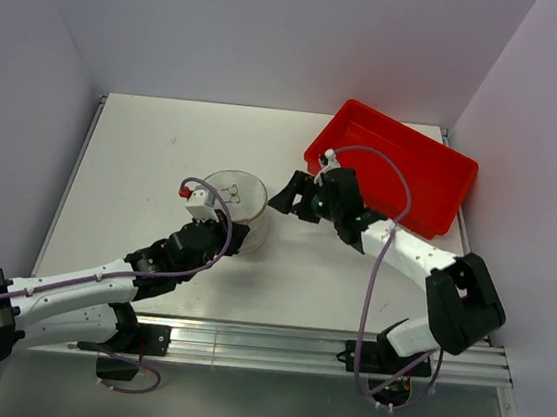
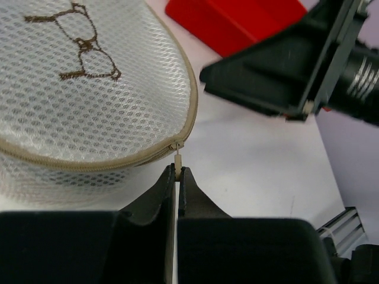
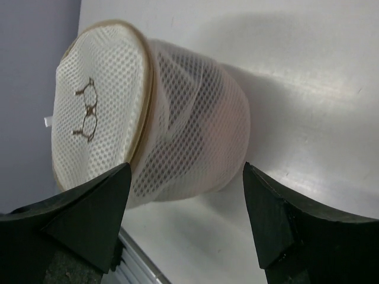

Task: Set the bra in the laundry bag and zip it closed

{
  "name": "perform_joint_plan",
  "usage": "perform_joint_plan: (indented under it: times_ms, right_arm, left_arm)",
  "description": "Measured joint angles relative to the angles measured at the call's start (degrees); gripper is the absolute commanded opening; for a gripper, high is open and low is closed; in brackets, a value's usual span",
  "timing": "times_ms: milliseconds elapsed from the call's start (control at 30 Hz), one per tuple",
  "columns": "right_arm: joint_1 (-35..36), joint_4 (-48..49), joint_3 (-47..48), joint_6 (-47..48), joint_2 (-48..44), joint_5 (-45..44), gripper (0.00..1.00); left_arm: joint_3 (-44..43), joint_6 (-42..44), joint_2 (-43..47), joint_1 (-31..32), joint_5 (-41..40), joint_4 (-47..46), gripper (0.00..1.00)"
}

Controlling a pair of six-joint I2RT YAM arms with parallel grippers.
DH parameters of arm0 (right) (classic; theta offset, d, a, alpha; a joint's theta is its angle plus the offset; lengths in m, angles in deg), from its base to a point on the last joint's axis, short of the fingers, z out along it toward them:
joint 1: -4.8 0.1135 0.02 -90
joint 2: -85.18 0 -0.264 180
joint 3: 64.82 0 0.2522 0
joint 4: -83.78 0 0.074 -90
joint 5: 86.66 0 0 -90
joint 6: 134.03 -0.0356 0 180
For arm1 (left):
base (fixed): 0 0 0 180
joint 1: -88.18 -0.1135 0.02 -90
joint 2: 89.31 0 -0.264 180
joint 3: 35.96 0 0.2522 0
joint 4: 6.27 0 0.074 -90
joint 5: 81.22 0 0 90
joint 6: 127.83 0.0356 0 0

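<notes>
The left gripper (image 2: 177, 177) is nearest, its jaws pressed together on the small zipper pull (image 2: 177, 158) at the near rim of the laundry bag (image 2: 89, 100). The bag is light, soft mesh and will probably slide or fold when the pull is dragged, so the thin pull seems the right place to hold. The bra (image 3: 228, 127) shows only as a pale pinkish shade inside the bag, through the mesh. The right gripper (image 3: 186, 174) stands wide open beside the bag, holding nothing and not touching it.
</notes>
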Motion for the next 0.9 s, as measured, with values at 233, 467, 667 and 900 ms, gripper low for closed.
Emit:
perform_joint_plan:
  times_ms: [233, 467, 667, 900]
  right_arm:
    - [4.33, 4.15, -5.68, -4.24, -5.6, 1.38, 0.71]
    - [7.26, 6.45, -5.01, -5.62, -4.61, 2.32, 0.24]
    - [7.54, 6.45, -4.37, -6.12, -4.11, 2.14, 0.01]
    - [6.6, 4.76, -1.92, -5.11, -3.15, 2.71, 0.0]
  left_arm:
    - [-0.02, -1.03, -3.3, 0.22, 1.7, -5.03, 0.0]
    - [-0.02, -1.25, -3.8, 0.42, 2.8, -5.99, 0.0]
    - [-0.04, -0.94, -3.17, 0.46, 3.04, -4.81, 0.0]
    - [-0.02, 0.04, 1.18, 0.46, 1.88, -0.5, 0.0]
